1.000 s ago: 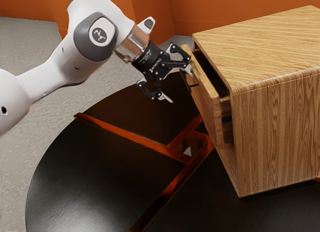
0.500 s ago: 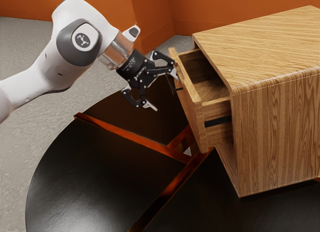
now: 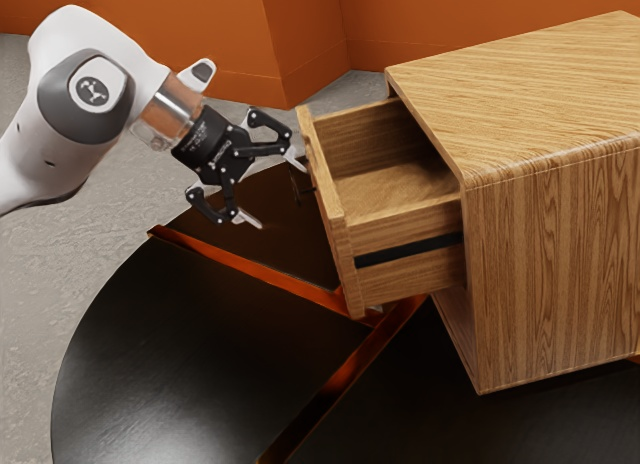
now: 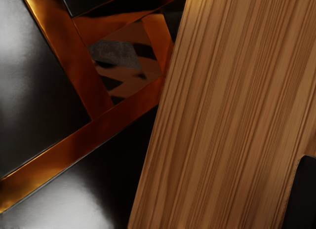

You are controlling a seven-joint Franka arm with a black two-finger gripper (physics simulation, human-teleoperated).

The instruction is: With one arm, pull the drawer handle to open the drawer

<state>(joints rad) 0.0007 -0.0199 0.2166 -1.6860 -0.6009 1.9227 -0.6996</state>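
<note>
We note the drawer (image 3: 400, 224) standing well out of the wooden cabinet (image 3: 540, 234), its inside open to view, above the black surface (image 3: 180, 364). We read the claw (image 3: 275, 194) as open: fingers spread wide, the upper one reaching the dark handle (image 3: 298, 187), the lower one apart from it. In the wrist view, the drawer front (image 4: 232, 115) lies close before the hand.
</note>
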